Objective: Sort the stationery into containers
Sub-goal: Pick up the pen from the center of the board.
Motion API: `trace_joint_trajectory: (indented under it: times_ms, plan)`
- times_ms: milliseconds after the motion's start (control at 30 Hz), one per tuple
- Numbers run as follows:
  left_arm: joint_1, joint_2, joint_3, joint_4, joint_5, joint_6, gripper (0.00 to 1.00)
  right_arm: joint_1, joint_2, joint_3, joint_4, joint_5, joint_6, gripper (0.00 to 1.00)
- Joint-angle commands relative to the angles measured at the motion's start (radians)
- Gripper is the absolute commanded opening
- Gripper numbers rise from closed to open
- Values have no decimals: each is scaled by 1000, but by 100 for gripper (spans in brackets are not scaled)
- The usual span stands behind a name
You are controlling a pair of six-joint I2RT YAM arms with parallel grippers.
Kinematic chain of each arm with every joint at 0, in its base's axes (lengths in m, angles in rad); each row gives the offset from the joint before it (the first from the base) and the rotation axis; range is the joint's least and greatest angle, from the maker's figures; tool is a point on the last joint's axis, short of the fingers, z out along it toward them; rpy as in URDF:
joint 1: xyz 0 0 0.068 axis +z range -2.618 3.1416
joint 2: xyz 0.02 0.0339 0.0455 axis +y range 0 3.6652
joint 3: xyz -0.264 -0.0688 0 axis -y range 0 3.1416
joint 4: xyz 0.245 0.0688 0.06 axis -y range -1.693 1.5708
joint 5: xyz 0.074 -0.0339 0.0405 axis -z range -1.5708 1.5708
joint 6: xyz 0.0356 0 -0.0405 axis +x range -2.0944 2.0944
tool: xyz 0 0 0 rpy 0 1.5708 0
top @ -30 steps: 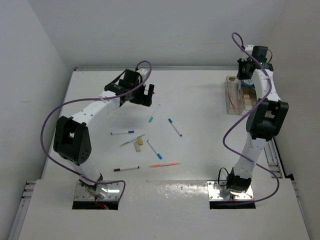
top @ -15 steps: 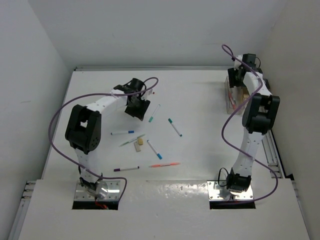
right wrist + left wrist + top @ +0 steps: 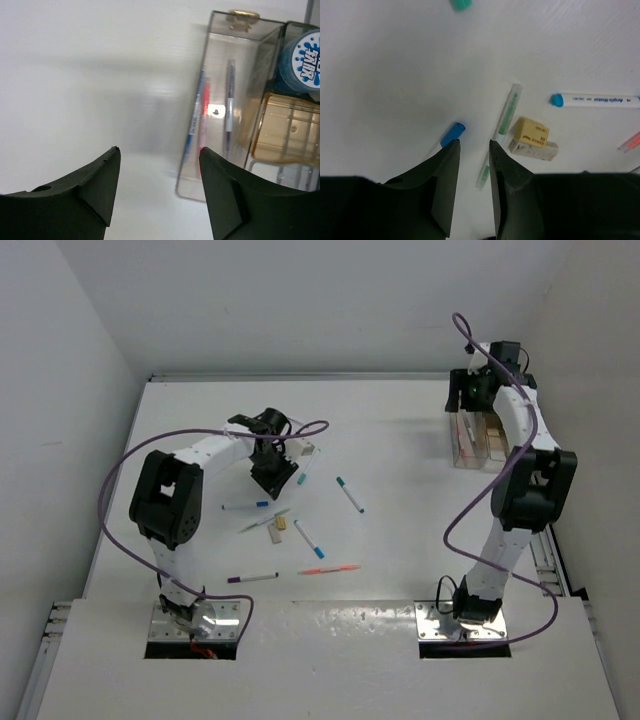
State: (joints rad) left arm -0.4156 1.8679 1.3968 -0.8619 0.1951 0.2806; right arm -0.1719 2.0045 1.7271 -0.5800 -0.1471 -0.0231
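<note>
Blue-capped pen (image 3: 453,134) mostly hidden behind left claw (image 3: 473,142); orange pen (image 3: 630,142) cropped.

The tan block (image 3: 532,133) bears darker brown print. Below it lies a grey-white block (image 3: 534,150). Left of the tan block lies a translucent green pen (image 3: 503,131); right of it, a white pen (image 3: 597,100) has blue lettering and a teal cap.

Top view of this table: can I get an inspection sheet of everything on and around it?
Surface: white table, no spills seen.
Job's things: seven thin loose pens and a small tan block mid-table; clear plastic box holding a few pens; joined tan box, blue round roll beside it.
Clutter: nothing seen.
Grippers: left gripper narrowly open, empty, over the loose pens; right gripper wide open, empty, beside the clear box.
Cables: purple cables loop off both arms; no snag seen.
Surroundings: white walls, metal base plates.
</note>
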Motion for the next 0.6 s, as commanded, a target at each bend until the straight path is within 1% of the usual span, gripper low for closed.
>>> trace_joint_trajectory:
  times_ms: [0,333,567]
  plan:
    - [-11,-79,-65,-22,15,60,35,34,-153,-50,17,-94,74,63]
    - [-40,-113,-191,24,1,43,35,43,-199,-72,-34,-118,107,63]
    - [-61,-90,-246,78,-25,20,35,45,-217,-98,-40,-134,124,63]
